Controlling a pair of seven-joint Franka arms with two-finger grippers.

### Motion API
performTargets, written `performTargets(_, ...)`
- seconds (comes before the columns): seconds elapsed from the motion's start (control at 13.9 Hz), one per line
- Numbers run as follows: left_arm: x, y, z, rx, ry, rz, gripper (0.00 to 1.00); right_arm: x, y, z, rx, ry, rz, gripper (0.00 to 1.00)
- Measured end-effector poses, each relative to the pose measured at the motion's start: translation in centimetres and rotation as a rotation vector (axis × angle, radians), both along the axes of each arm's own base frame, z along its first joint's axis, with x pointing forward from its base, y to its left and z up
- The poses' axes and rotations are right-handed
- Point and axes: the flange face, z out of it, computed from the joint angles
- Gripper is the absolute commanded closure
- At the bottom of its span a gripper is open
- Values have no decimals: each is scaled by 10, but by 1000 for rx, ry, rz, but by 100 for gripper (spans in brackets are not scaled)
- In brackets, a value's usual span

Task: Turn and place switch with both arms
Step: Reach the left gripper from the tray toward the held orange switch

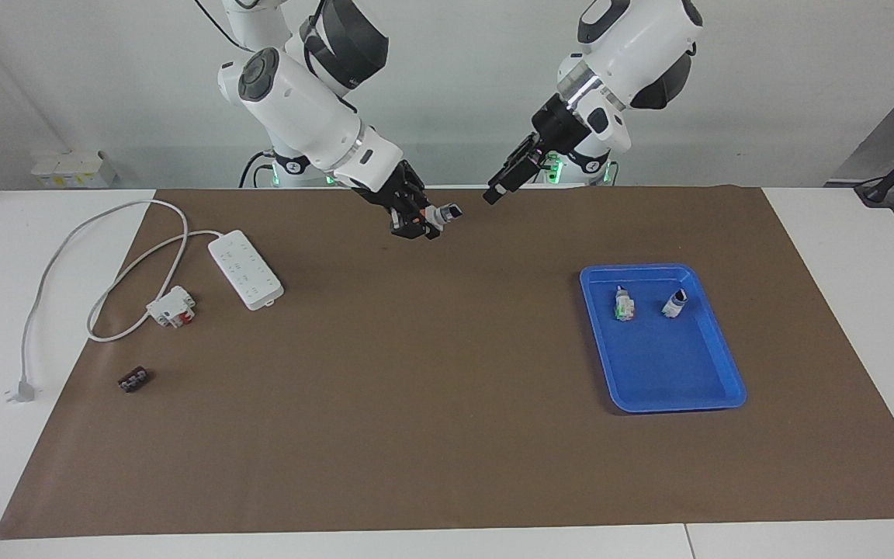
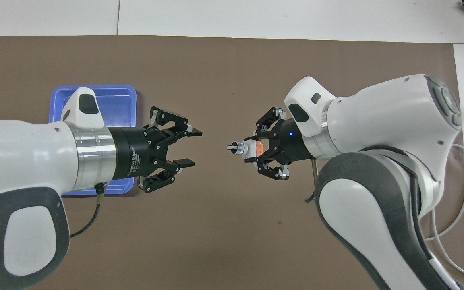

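Your right gripper [image 2: 256, 151] is clamped on the switch [image 2: 247, 148], which sits just right of centre in the overhead view and upper centre in the facing view [image 1: 438, 216], held up in the air over the brown mat [image 1: 431, 373]. You can see its white body between the fingers, the orange-red block tucked back toward the palm, and the black-silver knob sticking out sideways toward your other gripper. The switch lies roughly level, its long axis in line with the wrist. The right arm [image 2: 377, 133] comes in from the lower right of the overhead view, elbow bent and forearm pointing toward frame centre. Your left gripper [image 2: 187, 148] faces it from the left of centre in that view, fingers spread apart with nothing between them, its tips clearly short of the knob with bare mat showing in the gap. In the facing view that gripper [image 1: 496, 191] hangs at upper centre-right, angled downward toward the switch. The left arm [image 2: 26, 157] enters from the lower left of the overhead view and covers much of the blue tray [image 1: 715, 330]. In the tray, at centre-right of the facing view, rest a green-marked switch [image 1: 623, 303] and another small switch [image 1: 674, 303], side by side and apart. At the left of that view lie a white power strip [image 1: 245, 269] with its cable, a white-and-red breaker block [image 1: 171, 307] and a small black part [image 1: 133, 380].
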Motion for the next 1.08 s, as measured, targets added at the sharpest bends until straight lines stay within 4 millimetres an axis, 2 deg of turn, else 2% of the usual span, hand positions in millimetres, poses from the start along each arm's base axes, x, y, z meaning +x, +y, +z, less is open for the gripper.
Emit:
performTargets(0.5,-13,-24,-13,-14,-32,27,51,-5,-2,3,-2,-5,-1,100)
performTargets(1.08,-10,-33,-20,-28,-65,59,54,-5,-3,1,-4,-2,-4,100)
